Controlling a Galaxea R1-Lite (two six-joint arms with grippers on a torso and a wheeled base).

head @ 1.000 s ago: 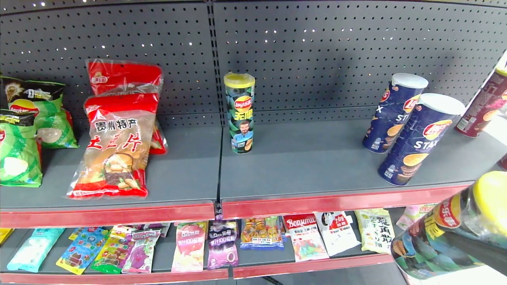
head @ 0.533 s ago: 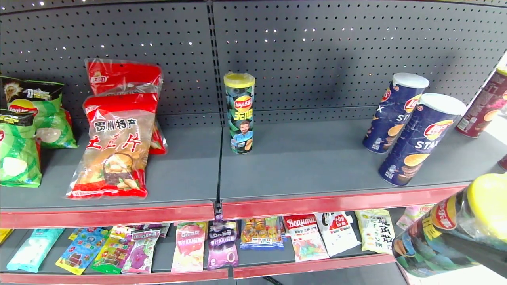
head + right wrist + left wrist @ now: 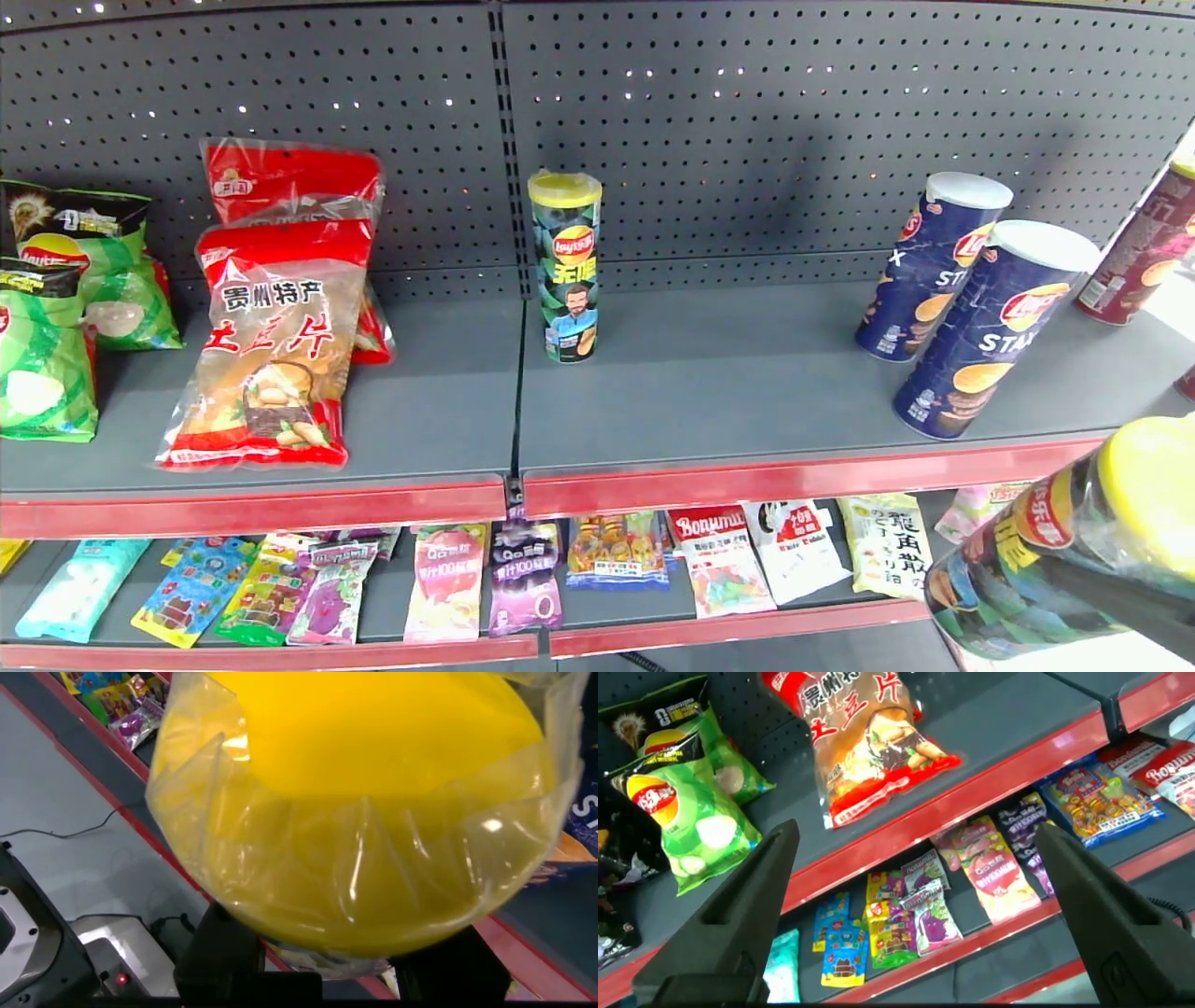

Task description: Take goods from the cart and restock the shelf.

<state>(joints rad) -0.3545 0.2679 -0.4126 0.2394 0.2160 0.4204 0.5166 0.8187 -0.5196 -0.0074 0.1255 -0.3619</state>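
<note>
Restocking in progress: your right gripper (image 3: 1134, 607) is clenching a can (image 3: 1055, 551) at lower right, off the shelf (image 3: 747, 373); your left gripper (image 3: 915, 905) is hanging spread wide. Next, you are likely lifting it onto the shelf, beside the upright twin (image 3: 566, 266).

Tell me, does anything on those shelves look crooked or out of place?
Nothing looks spilled or damaged. The front red bag lies slumped forward, its bottom near the shelf's red lip. One yellow-lidded can stands alone mid-shelf.
</note>
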